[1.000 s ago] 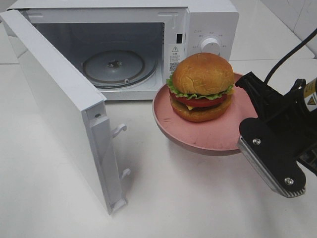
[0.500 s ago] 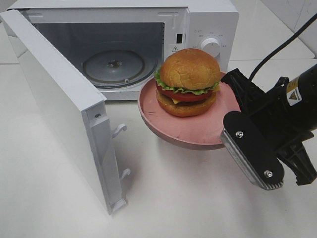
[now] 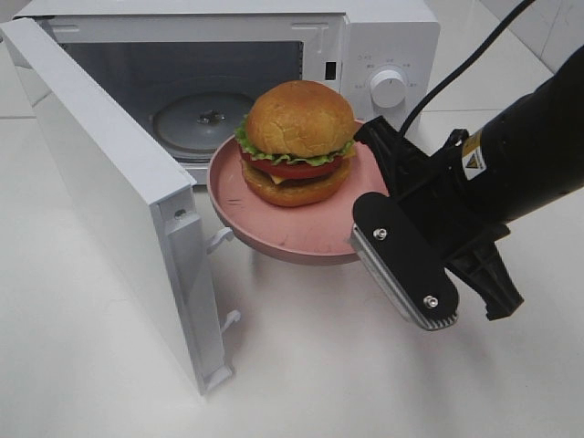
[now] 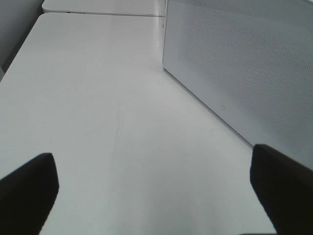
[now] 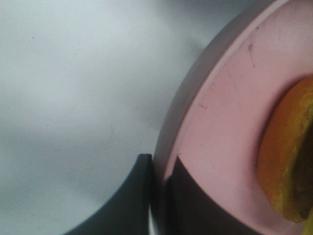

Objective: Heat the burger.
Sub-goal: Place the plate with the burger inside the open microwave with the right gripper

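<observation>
From the high camera, the white microwave (image 3: 383,36) has small print beside its dial (image 3: 390,88), too small to read. A yellow warning sticker (image 3: 472,164) with a triangle sits on the right arm (image 3: 534,137); its wording cannot be made out either. The right gripper (image 3: 365,196) is clamped on the right-hand rim of the pink plate (image 3: 292,233). It holds the plate off the table (image 3: 319,383), just in front of the oven's open mouth. The burger (image 3: 299,141) stands upright in the middle of the plate. The arm reaches in low from the right, with the gripper turned on its side. The door (image 3: 109,182) swings out to the left, and the glass turntable (image 3: 196,119) shows inside.

In the left wrist view, the left gripper (image 4: 154,188) is spread wide, its dark fingertips (image 4: 27,191) far apart with only bare table (image 4: 98,98) between them. The door's dotted panel (image 4: 244,63) stands to one side.

In the right wrist view, the right gripper (image 5: 159,166) pinches the plate's rim (image 5: 215,127) between narrow, nearly closed fingers (image 5: 132,196). The burger's bun edge (image 5: 283,161) is close by on the plate.
</observation>
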